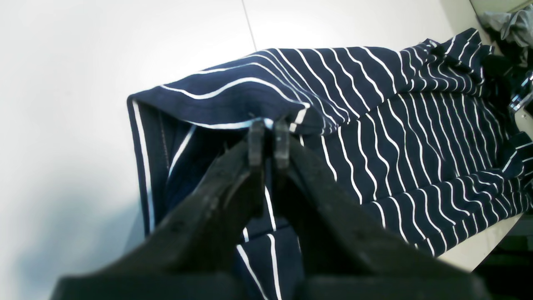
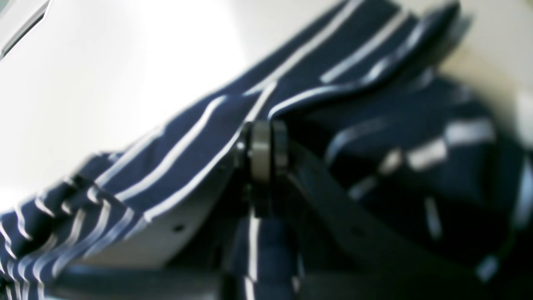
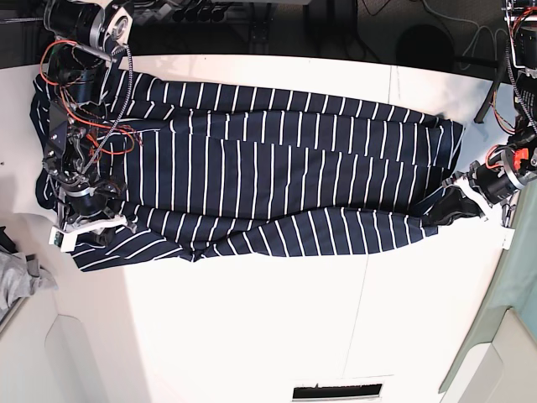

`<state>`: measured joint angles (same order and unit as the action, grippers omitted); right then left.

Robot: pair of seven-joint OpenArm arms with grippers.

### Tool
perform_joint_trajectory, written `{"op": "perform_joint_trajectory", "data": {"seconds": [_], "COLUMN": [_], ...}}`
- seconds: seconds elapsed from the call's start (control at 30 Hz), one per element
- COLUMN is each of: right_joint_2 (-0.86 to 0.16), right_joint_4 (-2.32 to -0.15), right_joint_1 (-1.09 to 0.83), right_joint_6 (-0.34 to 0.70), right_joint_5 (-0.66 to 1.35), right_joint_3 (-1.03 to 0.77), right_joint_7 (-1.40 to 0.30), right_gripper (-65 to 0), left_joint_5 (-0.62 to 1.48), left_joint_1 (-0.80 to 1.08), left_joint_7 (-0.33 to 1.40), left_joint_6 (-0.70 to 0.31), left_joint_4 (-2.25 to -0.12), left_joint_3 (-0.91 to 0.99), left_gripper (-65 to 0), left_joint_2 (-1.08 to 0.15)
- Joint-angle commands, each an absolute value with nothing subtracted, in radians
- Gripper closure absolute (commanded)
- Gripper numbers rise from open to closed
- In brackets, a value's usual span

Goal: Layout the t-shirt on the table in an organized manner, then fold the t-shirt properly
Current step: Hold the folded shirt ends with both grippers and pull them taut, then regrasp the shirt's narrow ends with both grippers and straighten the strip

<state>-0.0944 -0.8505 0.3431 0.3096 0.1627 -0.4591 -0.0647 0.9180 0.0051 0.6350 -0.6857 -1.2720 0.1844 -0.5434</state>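
Observation:
The navy t-shirt (image 3: 277, 176) with thin white stripes lies stretched lengthwise across the white table (image 3: 277, 319). In the base view my left gripper (image 3: 451, 207) is at the shirt's right end. The left wrist view shows it (image 1: 268, 139) shut on a folded edge of the t-shirt (image 1: 395, 125), lifted a little off the table (image 1: 83, 83). My right gripper (image 3: 88, 225) is at the shirt's left end, near its lower corner. The blurred right wrist view shows it (image 2: 266, 150) shut on the t-shirt (image 2: 179, 154), with fabric bunched around the fingers.
A small grey cloth (image 3: 17, 273) lies off the table's left edge and also appears at the top right of the left wrist view as a grey cloth (image 1: 508, 23). A thin seam (image 3: 357, 311) runs across the tabletop. Cables and arm bases crowd the two back corners.

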Motion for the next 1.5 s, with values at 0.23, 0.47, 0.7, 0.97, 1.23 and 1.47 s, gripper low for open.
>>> {"op": "perform_joint_trajectory", "data": {"seconds": [0.23,0.47,0.7,0.97,1.23,1.47], "right_joint_2": [-0.133,-0.173,-0.178,-0.18,-0.18,-0.18], "right_joint_4": [-0.927,-1.312,-1.695,-1.932,-1.972,-1.972], "right_joint_1": [0.459,0.3,0.062,-0.194,-0.326,-0.36], "right_joint_6": [0.557,0.558,0.557,0.557,0.557,0.555], "right_joint_5": [0.223,0.453,0.571,0.609,0.584,0.541], "right_joint_3": [-0.453,-0.422,-0.416,-0.418,-0.419,-0.419], "right_joint_7": [-0.044,-0.274,-0.422,-0.423,-0.423,-0.428], "right_gripper": [0.0,0.0,0.0,0.0,0.0,0.0], "left_joint_5": [1.055,1.104,1.145,1.167,1.243,1.242], "left_joint_1": [-0.025,0.012,0.077,0.158,0.268,0.317], "left_joint_7": [0.608,0.752,0.793,0.866,0.881,0.881], "left_joint_6": [-0.698,-0.698,-0.698,-0.698,-0.698,-0.698], "left_joint_4": [-1.308,-1.455,-1.481,-1.481,-1.481,-1.48], "left_joint_3": [0.212,0.351,0.381,0.443,0.52,0.52], "left_gripper": [0.0,0.0,0.0,0.0,0.0,0.0], "left_joint_2": [-0.587,-0.623,-0.668,-0.668,-0.66,-0.659]}}
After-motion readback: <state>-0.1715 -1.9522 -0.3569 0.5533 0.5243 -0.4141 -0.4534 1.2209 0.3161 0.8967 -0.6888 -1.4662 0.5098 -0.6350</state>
